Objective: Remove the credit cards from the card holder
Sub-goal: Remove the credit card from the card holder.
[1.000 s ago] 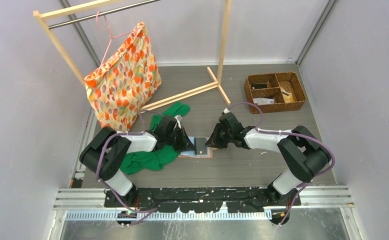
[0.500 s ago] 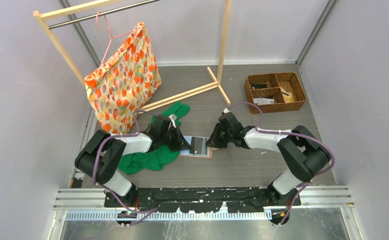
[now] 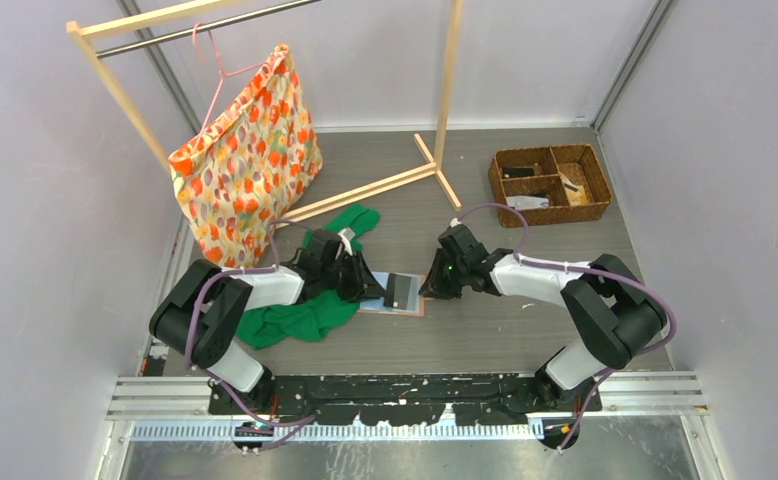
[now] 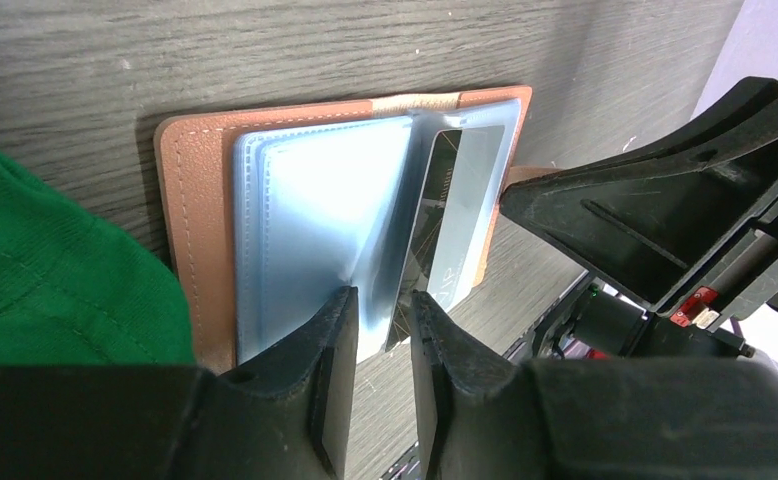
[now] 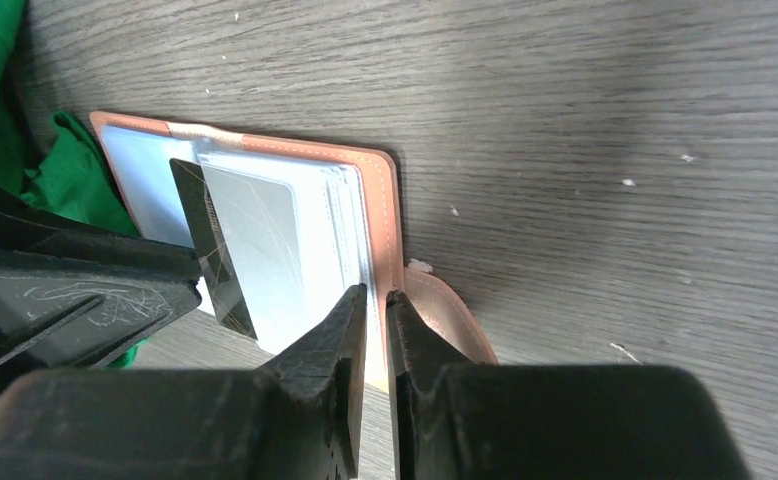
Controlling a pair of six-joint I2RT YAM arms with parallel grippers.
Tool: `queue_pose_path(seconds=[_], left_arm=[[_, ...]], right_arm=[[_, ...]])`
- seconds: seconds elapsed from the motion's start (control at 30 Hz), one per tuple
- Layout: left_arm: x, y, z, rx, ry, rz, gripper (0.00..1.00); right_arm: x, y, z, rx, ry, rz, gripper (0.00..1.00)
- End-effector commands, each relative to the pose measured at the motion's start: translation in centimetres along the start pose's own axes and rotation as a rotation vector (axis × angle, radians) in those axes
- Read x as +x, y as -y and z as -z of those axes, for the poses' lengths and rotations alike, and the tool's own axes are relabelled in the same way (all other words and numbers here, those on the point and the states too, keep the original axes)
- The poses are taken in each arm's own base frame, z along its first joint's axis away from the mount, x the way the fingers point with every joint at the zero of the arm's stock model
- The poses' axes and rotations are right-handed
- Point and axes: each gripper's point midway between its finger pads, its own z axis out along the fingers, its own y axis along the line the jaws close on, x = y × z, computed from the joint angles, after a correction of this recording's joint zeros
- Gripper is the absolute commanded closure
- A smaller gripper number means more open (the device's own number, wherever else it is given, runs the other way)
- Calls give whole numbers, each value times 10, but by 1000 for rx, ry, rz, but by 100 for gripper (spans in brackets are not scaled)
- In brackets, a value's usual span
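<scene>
The right gripper (image 5: 376, 300) pinches the edge of the card holder (image 4: 193, 220), the left gripper (image 4: 383, 300) has its jaws a bit apart, so the dark card (image 5: 208, 245) may slip from them.

Black-white arms (image 3: 270, 287), purple cables (image 3: 487, 207), scratched black fingers (image 4: 330, 350).

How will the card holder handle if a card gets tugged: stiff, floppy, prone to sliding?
Probably floppy: the card holder lies open flat, and its clear sleeves bow and crease. Likely light and thin, so it may slide on the smooth table unless the right gripper pins its edge.
</scene>
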Motion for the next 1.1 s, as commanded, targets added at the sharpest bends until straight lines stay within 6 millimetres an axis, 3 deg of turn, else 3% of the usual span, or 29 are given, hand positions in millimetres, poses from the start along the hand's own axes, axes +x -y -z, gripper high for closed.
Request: queue_pose_path(seconds=[0.0, 0.57, 0.87, 1.07], left_arm=[[-2, 0, -1, 18, 7, 11, 72], [-3, 12, -2, 81, -1, -2, 72], [-3, 13, -3, 87, -8, -2, 72], [0, 11, -5, 89, -22, 0, 72]], right_arm=[[-9, -10, 13, -6, 35, 41, 81], [-17, -36, 24, -103, 65, 39, 81], [-11, -37, 10, -109, 30, 38, 82], [-5, -25, 0, -67, 10, 32, 82]])
